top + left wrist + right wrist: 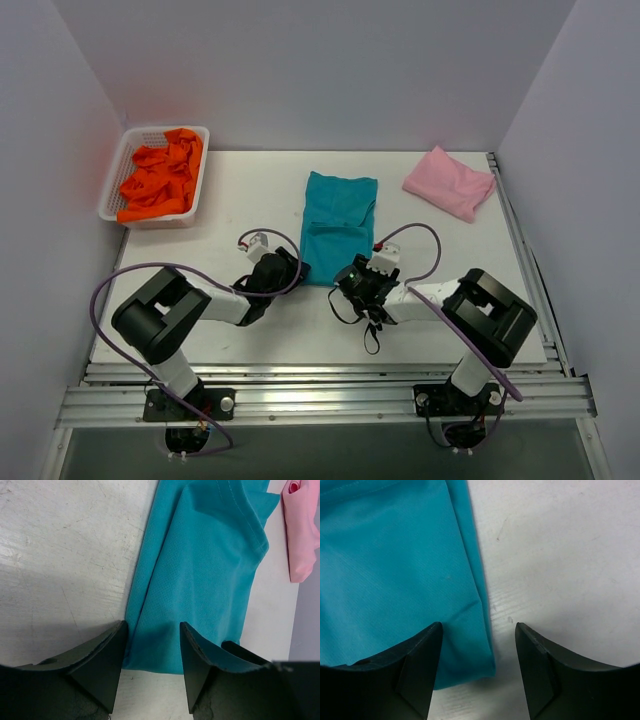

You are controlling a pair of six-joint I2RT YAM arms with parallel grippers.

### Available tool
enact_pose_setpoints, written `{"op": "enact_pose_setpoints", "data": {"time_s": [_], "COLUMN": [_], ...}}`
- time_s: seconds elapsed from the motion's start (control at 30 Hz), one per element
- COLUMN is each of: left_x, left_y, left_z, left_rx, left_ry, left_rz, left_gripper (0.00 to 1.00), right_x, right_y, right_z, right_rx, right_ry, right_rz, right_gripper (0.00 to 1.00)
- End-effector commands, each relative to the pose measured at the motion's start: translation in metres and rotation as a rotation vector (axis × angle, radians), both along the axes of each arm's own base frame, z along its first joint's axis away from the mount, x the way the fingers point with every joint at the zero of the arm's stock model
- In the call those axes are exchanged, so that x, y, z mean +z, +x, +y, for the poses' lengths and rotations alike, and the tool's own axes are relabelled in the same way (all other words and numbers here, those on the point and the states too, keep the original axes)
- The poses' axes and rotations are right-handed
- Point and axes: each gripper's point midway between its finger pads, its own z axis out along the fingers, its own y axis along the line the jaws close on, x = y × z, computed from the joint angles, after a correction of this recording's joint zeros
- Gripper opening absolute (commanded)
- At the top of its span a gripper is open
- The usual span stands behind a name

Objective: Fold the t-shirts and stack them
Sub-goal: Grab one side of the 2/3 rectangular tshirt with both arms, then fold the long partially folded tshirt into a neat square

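Teal t-shirt (338, 225) between low, parted end effectors (152, 626) (479, 625)

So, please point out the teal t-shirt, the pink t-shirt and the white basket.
teal t-shirt (338, 225), top external view, middle of the cloth.
pink t-shirt (450, 182), top external view, middle of the cloth.
white basket (160, 221), top external view, its near wall.
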Motion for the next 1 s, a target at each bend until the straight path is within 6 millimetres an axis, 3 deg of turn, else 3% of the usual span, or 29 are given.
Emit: {"op": "enact_pose_setpoints", "data": {"time_s": [0.0,0.17,0.3,0.43,0.6,0.67,0.73,0.83,0.97], "left_x": [-0.036,-0.035,-0.037,-0.039,-0.040,-0.039,-0.037,-0.033,-0.031], "left_y": [-0.016,-0.014,-0.012,-0.007,-0.002,0.000,0.002,-0.001,-0.022], "left_z": [0.019,0.022,0.021,0.016,0.010,0.006,0.003,0.002,0.003], "left_rx": [-0.002,0.006,0.005,-0.002,-0.014,-0.028,-0.039,-0.050,-0.067], "left_ry": [0.097,0.096,0.102,0.095,0.084,0.075,0.069,0.057,0.055], "left_rz": [0.104,0.103,0.105,0.104,0.091,0.083,0.070,0.057,0.066], "left_gripper": [0.57,0.49,0.31,0.20,0.18,0.11,0.03,0.02,0.02], "right_x": [-0.013,-0.016,-0.017,-0.018,-0.021,-0.022,-0.022,-0.021,-0.014], "right_y": [0.003,0.003,0.002,0.001,0.001,0.000,0.000,-0.001,-0.005], "right_z": [0.007,0.008,0.005,0.004,0.004,0.004,0.003,0.002,0.000], "right_rx": [0.010,0.016,0.012,0.015,0.018,0.021,0.020,0.016,0.015], "right_ry": [0.020,0.021,0.018,0.019,0.013,0.010,0.009,0.010,0.008], "right_rz": [0.031,0.039,0.041,0.046,0.056,0.059,0.060,0.058,0.053], "right_gripper": [0.55,0.46,0.34,0.22,0.05,0.00,0.00,0.00,0.00]}}
